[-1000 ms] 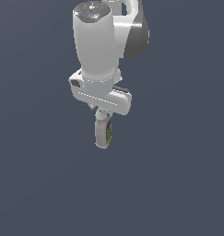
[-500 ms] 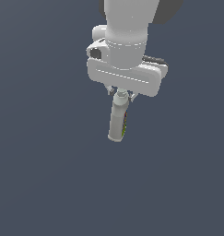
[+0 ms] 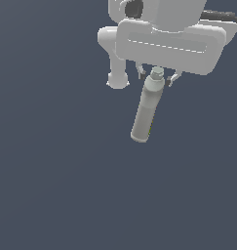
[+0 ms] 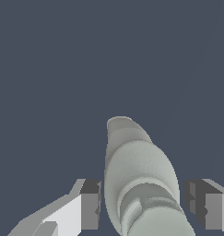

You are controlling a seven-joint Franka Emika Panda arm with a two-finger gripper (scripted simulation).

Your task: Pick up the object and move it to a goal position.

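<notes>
The object (image 3: 145, 110), a pale grey-white bottle, hangs tilted in the air below the white hand of the arm, its cap uppermost between the fingers. A thin green strip of its label shows along one side. My gripper (image 3: 157, 77) is shut on the object at its cap and neck. In the wrist view the object (image 4: 138, 177) runs away from the camera between the two dark finger pads (image 4: 91, 203), which stand close on either side of it. No goal marker shows in either view.
A white rounded part of the arm (image 3: 117, 73) hangs beside the bottle on the exterior view's left. Behind everything is a plain dark blue-grey background with no other objects in view.
The arm has carried the bottle up and toward the exterior view's right, and both look larger now. The bottle stays in the gripper, still tilted.
</notes>
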